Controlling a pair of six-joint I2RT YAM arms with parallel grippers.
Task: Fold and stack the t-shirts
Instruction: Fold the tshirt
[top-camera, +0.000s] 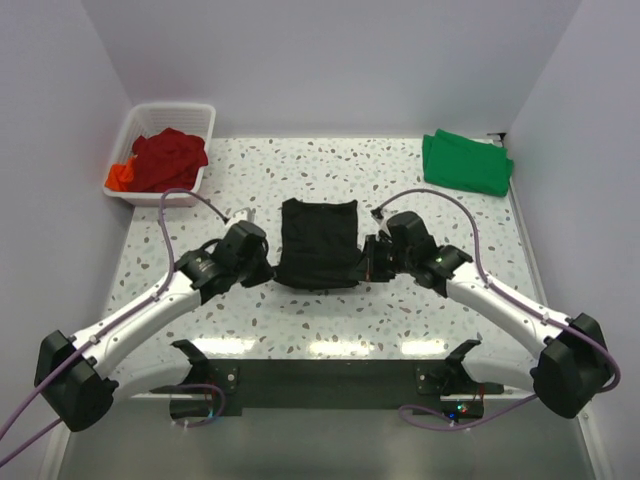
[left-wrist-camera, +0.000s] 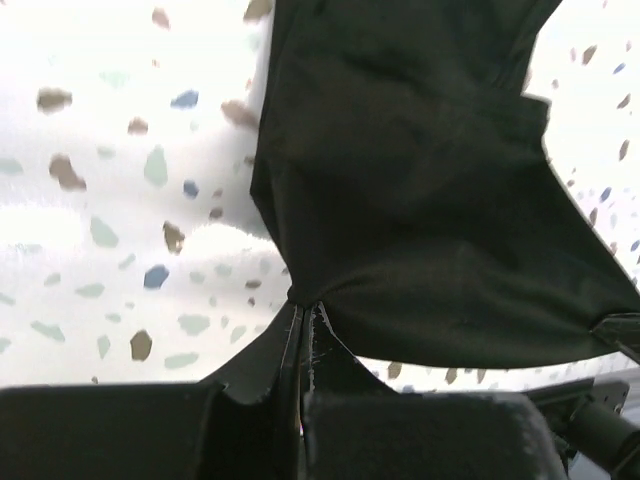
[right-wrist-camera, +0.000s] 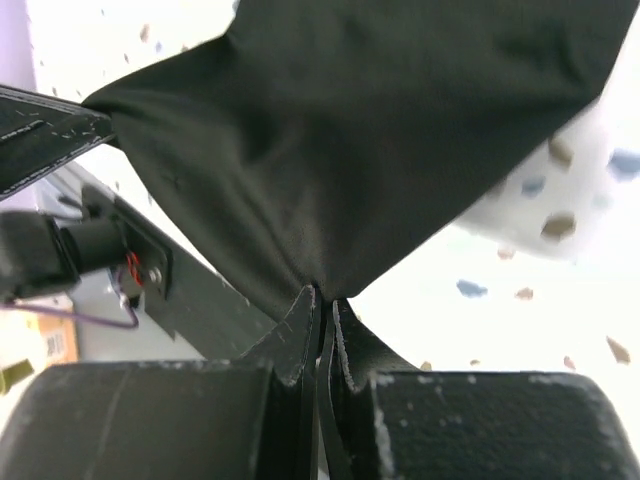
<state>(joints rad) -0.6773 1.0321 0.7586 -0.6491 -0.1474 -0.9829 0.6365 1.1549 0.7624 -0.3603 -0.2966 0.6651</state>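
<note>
A black t-shirt (top-camera: 317, 241) lies folded into a rectangle at the middle of the table. My left gripper (top-camera: 268, 270) is shut on its near left corner, and the pinched cloth (left-wrist-camera: 420, 190) fans out from the closed jaws in the left wrist view. My right gripper (top-camera: 366, 268) is shut on the near right corner, with the black cloth (right-wrist-camera: 360, 130) lifted off the table there. A folded green t-shirt (top-camera: 466, 162) lies at the far right corner. A dark red t-shirt (top-camera: 168, 157) and an orange one (top-camera: 120, 176) are heaped in the basket.
A white slatted basket (top-camera: 195, 113) stands at the far left corner of the speckled table (top-camera: 300, 320). Purple-grey walls close in the left, back and right sides. A dark mounting plate (top-camera: 320, 380) spans the near edge between the arm bases.
</note>
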